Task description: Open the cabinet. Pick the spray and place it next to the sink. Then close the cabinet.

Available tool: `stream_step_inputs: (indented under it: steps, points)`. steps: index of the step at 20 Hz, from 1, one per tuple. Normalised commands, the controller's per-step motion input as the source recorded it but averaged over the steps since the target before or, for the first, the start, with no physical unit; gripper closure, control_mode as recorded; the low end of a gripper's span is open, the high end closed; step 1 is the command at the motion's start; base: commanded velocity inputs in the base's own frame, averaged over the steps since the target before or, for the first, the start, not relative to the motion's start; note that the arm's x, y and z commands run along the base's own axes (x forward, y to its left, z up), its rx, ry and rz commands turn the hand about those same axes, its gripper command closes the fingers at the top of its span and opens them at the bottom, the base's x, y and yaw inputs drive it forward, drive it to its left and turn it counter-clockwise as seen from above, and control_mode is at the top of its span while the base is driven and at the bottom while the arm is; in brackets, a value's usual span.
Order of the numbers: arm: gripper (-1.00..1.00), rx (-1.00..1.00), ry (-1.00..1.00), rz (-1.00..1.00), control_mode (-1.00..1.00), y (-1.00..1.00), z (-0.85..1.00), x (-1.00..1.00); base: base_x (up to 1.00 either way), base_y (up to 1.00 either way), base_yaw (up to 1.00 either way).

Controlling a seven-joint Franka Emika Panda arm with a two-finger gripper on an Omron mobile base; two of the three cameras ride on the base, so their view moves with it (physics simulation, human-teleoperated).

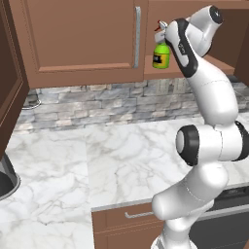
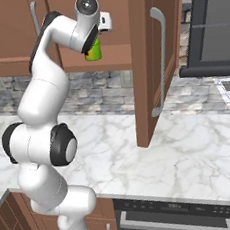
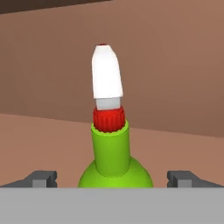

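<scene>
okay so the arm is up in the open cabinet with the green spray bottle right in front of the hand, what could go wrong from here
1. The fingers stand open on either side of the spray, high on its body; closing off-centre might tip it over on the shelf.
2. The cabinet door hangs open close beside the arm, so a wide swing out could strike it.
3. The tall white nozzle might catch on the way out.

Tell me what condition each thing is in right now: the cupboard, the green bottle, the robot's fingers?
cabinet: right door swung open, left door shut.
spray: upright on the cabinet shelf, not yet lifted.
fingers: spread wide, one on either side of the bottle's body, not touching it.
drawer under the counter: shut.
</scene>
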Motion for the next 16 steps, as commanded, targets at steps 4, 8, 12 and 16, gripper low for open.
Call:
stream_step_inputs:
  steps: [4, 8, 12, 16]
  points:
    - [-1.00, -0.03, 0.00, 0.00, -1.00, 0.00, 0.00, 0.04, 0.00, 0.00, 0.00]
    - [-1.00, -0.04, 0.00, 0.00, -1.00, 0.00, 0.00, 0.00, 0.00, 0.00, 0.00]
    - [-1.00, -0.04, 0.00, 0.00, -1.00, 0.00, 0.00, 0.02, 0.00, 0.00, 0.00]
    - [-1.00, -0.01, 0.00, 0.00, -1.00, 0.00, -0.12, 0.06, 0.00, 0.00, 0.00]
